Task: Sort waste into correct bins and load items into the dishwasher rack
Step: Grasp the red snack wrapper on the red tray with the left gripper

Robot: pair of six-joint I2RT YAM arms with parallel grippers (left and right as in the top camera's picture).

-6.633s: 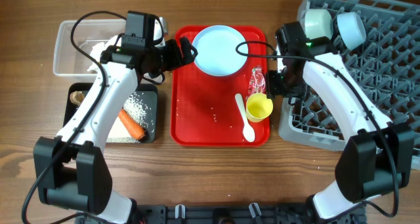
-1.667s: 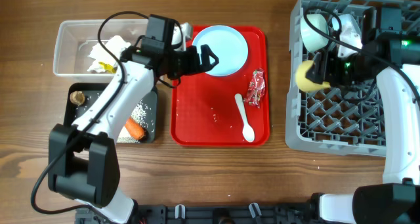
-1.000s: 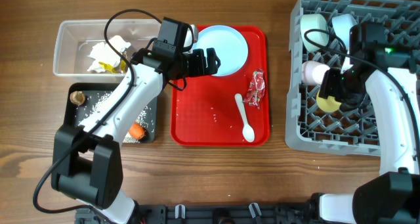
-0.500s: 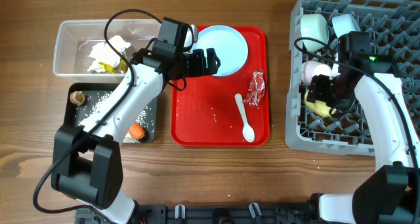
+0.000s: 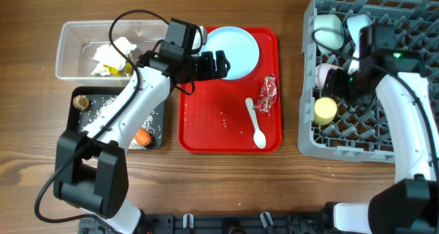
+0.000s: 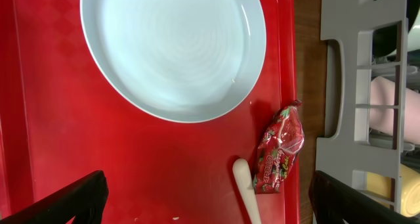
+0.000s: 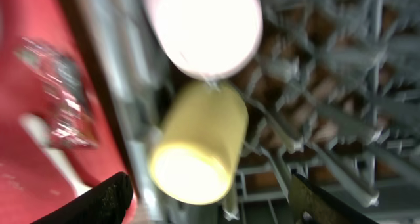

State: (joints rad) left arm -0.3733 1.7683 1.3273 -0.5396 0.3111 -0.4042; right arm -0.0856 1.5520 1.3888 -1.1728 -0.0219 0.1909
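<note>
The pale blue plate [image 5: 233, 50] [image 6: 174, 46] lies on the red tray [image 5: 219, 121]. A red shiny wrapper [image 5: 267, 93] [image 6: 279, 148] and the white spoon [image 5: 255, 123] [image 6: 246, 191] lie there too. My left gripper [image 5: 219, 61] [image 6: 210, 207] is open and empty at the plate's left edge. The yellow cup [image 5: 325, 109] [image 7: 197, 152] lies in the grey rack [image 5: 411, 134] below the pink cup [image 5: 328, 75] [image 7: 203, 27]. Two bowls [image 5: 328, 29] stand at the rack's far left. My right gripper [image 5: 339, 87] [image 7: 210, 204] is open just above the yellow cup, not holding it.
The clear tub [image 5: 72, 35] holds white tissue [image 5: 110, 54] and a yellow wrapper [image 5: 118, 70]. The black tray [image 5: 159, 117] holds rice [image 5: 106, 105], a carrot [image 5: 143, 136] and a brown lump [image 5: 81, 101]. The rack's wall [image 6: 367, 86] is right of the red tray.
My right gripper carried the yellow cup into the rack beside the pink cup, let it go and drew back slightly. The left arm has stayed still by the plate for the last second.
</note>
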